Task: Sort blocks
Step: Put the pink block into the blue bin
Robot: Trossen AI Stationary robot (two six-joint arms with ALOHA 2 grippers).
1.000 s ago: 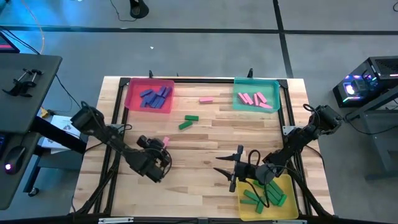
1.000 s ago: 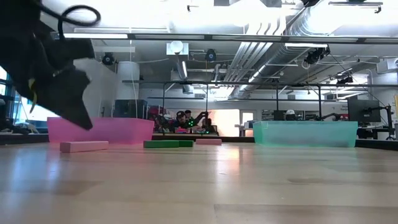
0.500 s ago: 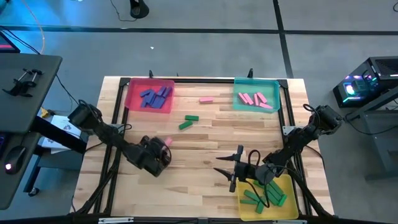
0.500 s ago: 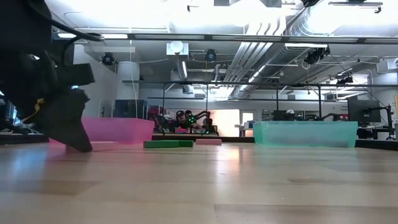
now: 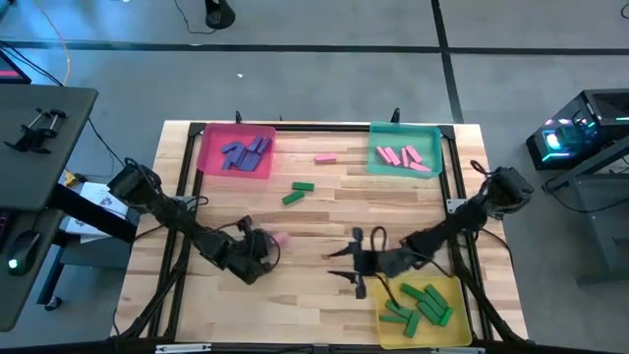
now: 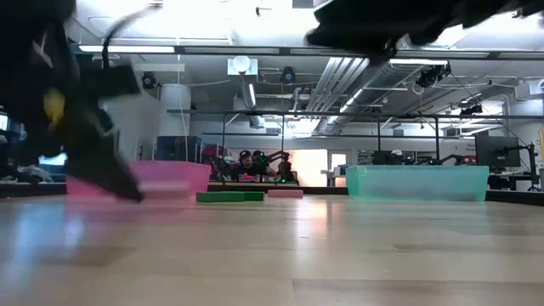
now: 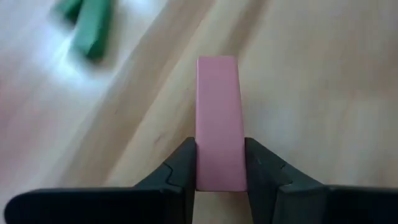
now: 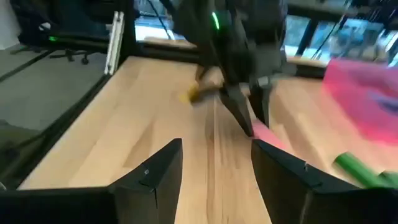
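a pink block (image 7: pixel 217 121) is sitting between the left gripper (image 7: pixel 219 163)'s two dark fingers (image 7: pixel 181 165), which are pressing against its long sides near one end; the rest of the block is sticking out ahead of the fingertips over bare wood. in the high view the same block (image 5: pixel 278 238) is showing as a small pink spot at the tip of the left gripper (image 5: pixel 263 246), near the middle of the table (image 5: pixel 324 211) and toward its front-left.

two green blocks (image 5: pixel 297 192) are lying close together on the wood farther back, well apart from the held one, and another pink block (image 5: pixel 325 157) is lying alone between the pink tray (image 5: pixel 208 162) and the teal tray (image 5: pixel 432 162). blue-purple blocks (image 5: pixel 244 152) are resting in the pink tray, pink blocks (image 5: pixel 400 156) in the teal tray, and green blocks (image 5: pixel 418 305) in the yellow tray (image 5: pixel 388 329) at the front right.

the right gripper (image 5: pixel 346 265) is hanging over the table's middle front, just left of the yellow tray, with its fingers (image 8: pixel 155 171) standing spread apart and nothing between them. its wrist view is looking across at the left gripper (image 8: pixel 249 118) and the pink block (image 8: pixel 268 135).
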